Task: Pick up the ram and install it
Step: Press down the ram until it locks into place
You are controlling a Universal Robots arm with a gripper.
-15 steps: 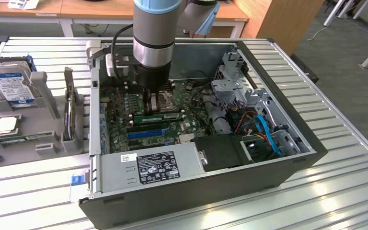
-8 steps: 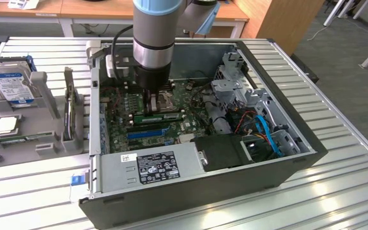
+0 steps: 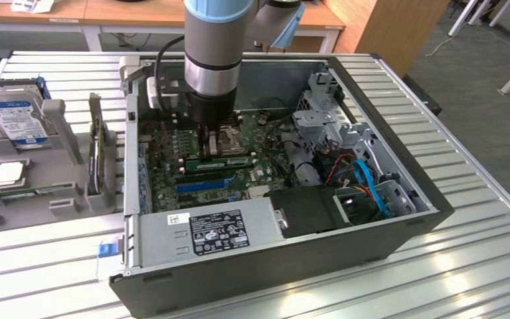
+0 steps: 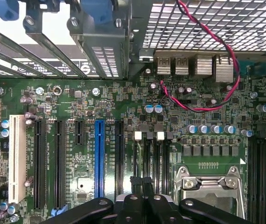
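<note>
In the exterior view the arm reaches straight down into the open computer case [image 3: 344,219], which lies on its side on a slatted metal table [image 3: 467,266]. The gripper [image 3: 209,147] is low over the motherboard [image 3: 170,169], just beside the silver processor socket [image 3: 234,136]. At its fingertips lies the ram [image 3: 221,163], a long, narrow green stick carrying a pale label along its face, lying flat-edged across the board and parallel to the blue slot [image 3: 204,185] nearer the power supply [image 3: 210,229]. The stick sits in line with the memory slots and appears to be down in one of them, though how fully it is seated cannot be told. The fingers are drawn together, their tips meeting the top edge of the ram. On the exterior view's left, a grey holder [image 3: 34,173] stands on the table with a blue-labelled hard drive [image 3: 14,116] upright in it. In the wrist view the black fingers [image 4: 140,184] are clenched tight, pressed side by side with no gap, their narrow tips over the black memory slots [image 4: 154,158] next to the processor socket [image 4: 207,184]. The ram itself cannot be made out here beneath the fingers. Across the green board run several long black slots, one long blue slot [image 4: 99,158] and a white slot [image 4: 15,158], and a twisted red and black wire [image 4: 217,56] loops above the rear ports.
</note>
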